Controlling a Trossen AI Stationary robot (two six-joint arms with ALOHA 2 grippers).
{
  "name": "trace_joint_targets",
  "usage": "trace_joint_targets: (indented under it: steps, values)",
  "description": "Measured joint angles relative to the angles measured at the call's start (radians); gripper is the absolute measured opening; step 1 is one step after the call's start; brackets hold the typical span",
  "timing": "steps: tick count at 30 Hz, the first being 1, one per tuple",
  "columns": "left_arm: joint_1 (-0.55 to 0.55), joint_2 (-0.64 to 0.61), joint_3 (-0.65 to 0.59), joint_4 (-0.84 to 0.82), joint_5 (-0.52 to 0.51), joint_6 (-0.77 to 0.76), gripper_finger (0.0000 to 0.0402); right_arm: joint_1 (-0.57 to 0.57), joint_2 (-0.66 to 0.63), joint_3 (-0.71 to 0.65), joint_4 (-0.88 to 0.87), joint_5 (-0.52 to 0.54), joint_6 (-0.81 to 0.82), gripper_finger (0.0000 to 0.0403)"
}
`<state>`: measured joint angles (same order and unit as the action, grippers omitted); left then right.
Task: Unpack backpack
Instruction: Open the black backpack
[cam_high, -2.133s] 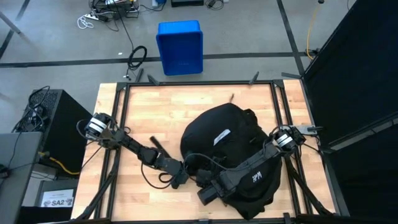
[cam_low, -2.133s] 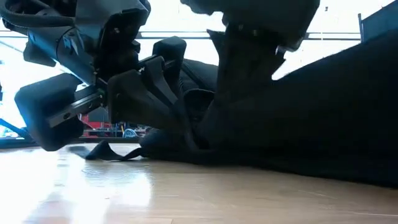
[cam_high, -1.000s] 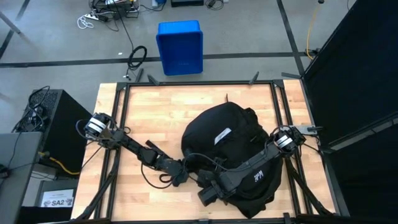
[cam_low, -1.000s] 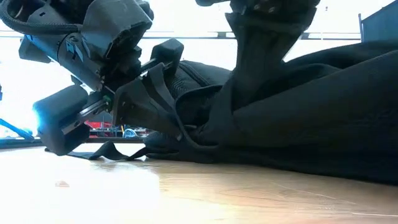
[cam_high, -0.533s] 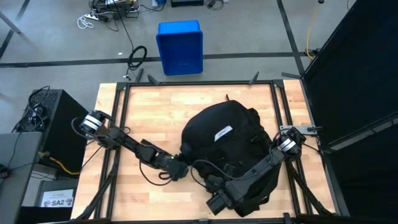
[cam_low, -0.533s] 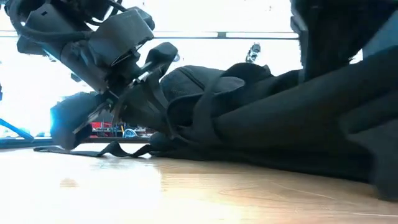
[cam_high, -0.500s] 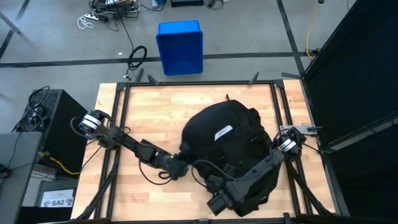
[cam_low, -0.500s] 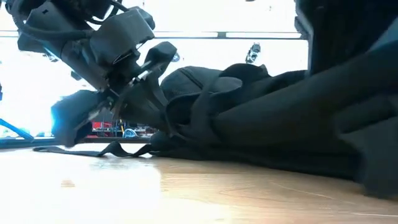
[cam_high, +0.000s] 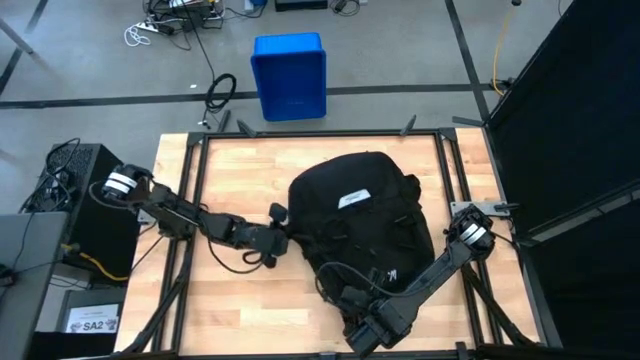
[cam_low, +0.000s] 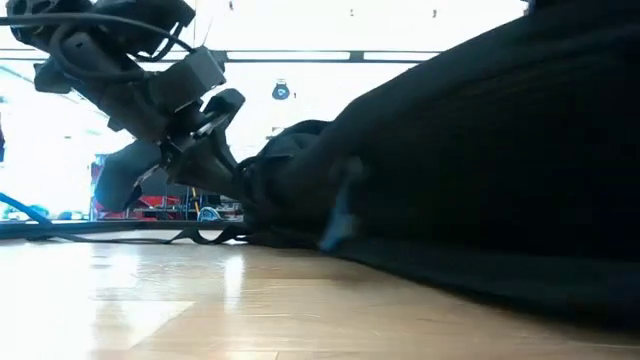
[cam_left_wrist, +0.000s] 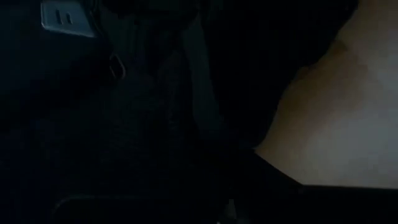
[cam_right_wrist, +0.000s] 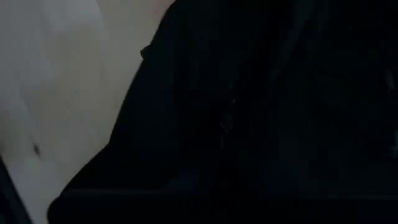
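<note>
Gripping the backpack (cam_high: 360, 235) from two sides on the table (cam_high: 240, 170).
High view: the left gripper (cam_high: 275, 238) meets the backpack's left edge and the right gripper (cam_high: 362, 318) its near edge, likely spreading it flat to reach a zipper. Low view: the left gripper's fingers (cam_low: 222, 160) look pinched together on fabric at the backpack's far end. Wrist views: dark fabric close up and some bare table top; the right gripper's fingers also together.

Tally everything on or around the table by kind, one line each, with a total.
Black backpack on the table: 1
Blue plastic bin on the floor beyond the table: 1
Robot grippers, left gripper at the backpack's left edge, right gripper at its near edge: 2
Wooden table: 1
Total: 5
</note>
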<state>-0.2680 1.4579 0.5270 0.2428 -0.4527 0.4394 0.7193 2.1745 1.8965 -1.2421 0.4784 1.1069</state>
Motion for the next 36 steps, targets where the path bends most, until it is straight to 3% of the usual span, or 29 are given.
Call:
trace_joint_targets:
  steps: [6,14,18,23,29,36]
  values:
    - [0.010,-0.078,-0.023,-0.011,0.092,-0.011,0.0039,-0.029,-0.004,0.000,0.048,0.041,-0.085,0.0000]
    - [0.005,-0.173,-0.023,-0.068,0.138,-0.061,0.0166,-0.078,-0.004,0.000,0.113,0.049,-0.190,0.0000]
    - [-0.030,-0.222,-0.023,-0.029,0.231,-0.076,0.0211,-0.090,-0.004,0.000,0.120,0.057,-0.212,0.0000]
    - [-0.111,-0.206,-0.022,0.133,0.384,-0.072,0.0224,-0.099,-0.006,0.000,0.121,0.104,-0.228,0.0000]
    - [-0.151,-0.095,-0.015,0.261,0.386,-0.052,0.0223,-0.111,-0.026,0.002,0.142,0.162,-0.262,0.0000]
    - [-0.151,0.056,0.084,0.270,0.386,-0.051,0.0223,-0.121,-0.033,0.045,0.157,0.198,-0.326,0.0000]
